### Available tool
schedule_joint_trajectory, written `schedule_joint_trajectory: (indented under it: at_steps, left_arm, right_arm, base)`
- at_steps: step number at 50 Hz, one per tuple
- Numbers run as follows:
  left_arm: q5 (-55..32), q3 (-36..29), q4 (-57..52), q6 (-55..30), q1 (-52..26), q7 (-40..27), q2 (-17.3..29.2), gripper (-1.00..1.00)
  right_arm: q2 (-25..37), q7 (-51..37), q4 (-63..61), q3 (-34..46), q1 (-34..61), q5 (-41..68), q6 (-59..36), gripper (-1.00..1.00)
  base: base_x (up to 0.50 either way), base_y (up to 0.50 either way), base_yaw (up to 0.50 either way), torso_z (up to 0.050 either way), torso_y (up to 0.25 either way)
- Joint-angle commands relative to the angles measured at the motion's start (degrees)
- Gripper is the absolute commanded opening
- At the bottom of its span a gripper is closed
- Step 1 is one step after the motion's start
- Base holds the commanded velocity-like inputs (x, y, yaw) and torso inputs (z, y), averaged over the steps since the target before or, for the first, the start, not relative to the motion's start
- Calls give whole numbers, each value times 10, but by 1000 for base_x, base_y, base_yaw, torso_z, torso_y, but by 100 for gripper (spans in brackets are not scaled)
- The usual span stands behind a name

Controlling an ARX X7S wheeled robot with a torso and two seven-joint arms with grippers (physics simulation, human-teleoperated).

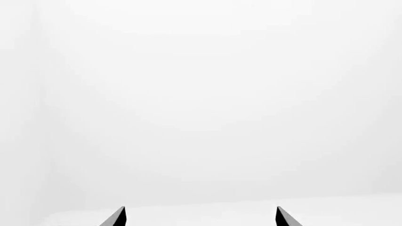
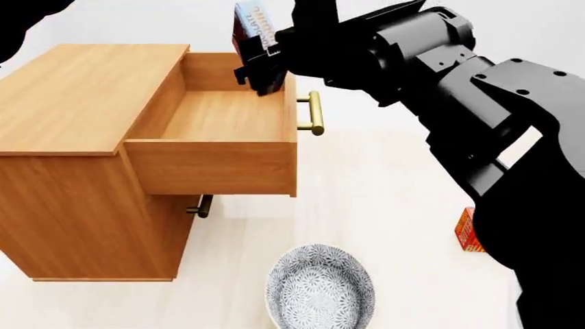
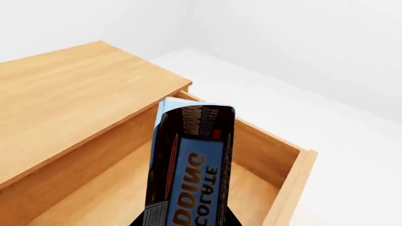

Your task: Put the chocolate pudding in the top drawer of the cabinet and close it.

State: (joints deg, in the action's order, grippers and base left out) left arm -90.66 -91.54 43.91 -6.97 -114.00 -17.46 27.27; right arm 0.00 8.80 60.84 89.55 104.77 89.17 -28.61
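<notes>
Cabinet (image 2: 82, 96): seen at the left of the head view, orange-brown wood, its flat top bare.
Lower drawer handle (image 2: 203, 205): a brass bar seen only in the head view, under the pulled-out drawer.
Top drawer (image 2: 219, 116): pulled out toward the right, its wooden floor bare, with a brass bar handle (image 2: 316, 113) on its front.
Chocolate pudding (image 2: 254, 31): held above the far part of the open drawer, not touching the wood. In the head view only its upper end shows beyond the gripper.
Pudding, right wrist view: the blue face (image 3: 191, 160) with its lettering is seen only in part there; the long axis runs away from the gripper, the free end out over the drawer's inside.
Right gripper (image 2: 260, 68): clamped on the pudding, the black fingers hiding its lower part.
Bowl (image 2: 320, 288): patterned blue-and-white, on the white surface in front of the cabinet, in the head view only.
Red-orange box (image 2: 468, 230): partly hidden behind the right arm.
Left gripper (image 1: 201, 217): seen only in its wrist view, two dark fingertips spread apart with nothing between them, facing plain white.
</notes>
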Motion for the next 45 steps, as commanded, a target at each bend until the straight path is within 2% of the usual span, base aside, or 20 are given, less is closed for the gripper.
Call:
schedule_joint_trajectory:
  at_steps: [1, 43, 44, 45]
  left_arm:
    - [1, 2, 0, -4, 0, -4, 0, 100]
    - [4, 7, 2, -23, -2, -14, -1, 100]
    - [6, 6, -12, -20, 0, -12, 12, 100]
    - [10, 6, -44, -14, 6, -10, 47, 100]
  right_arm:
    - [0, -7, -22, 4, -10, -1, 0, -100]
    - [0, -22, -33, 1, -64, -23, -9, -100]
    - [0, -22, -33, 1, -65, -23, -8, -100]
    - [0, -22, -33, 1, -67, -23, -8, -100]
  base:
    - [0, 0, 0, 0, 0]
    - [0, 0, 0, 0, 0]
    - [0, 0, 0, 0, 0]
    - [0, 0, 0, 0, 0]
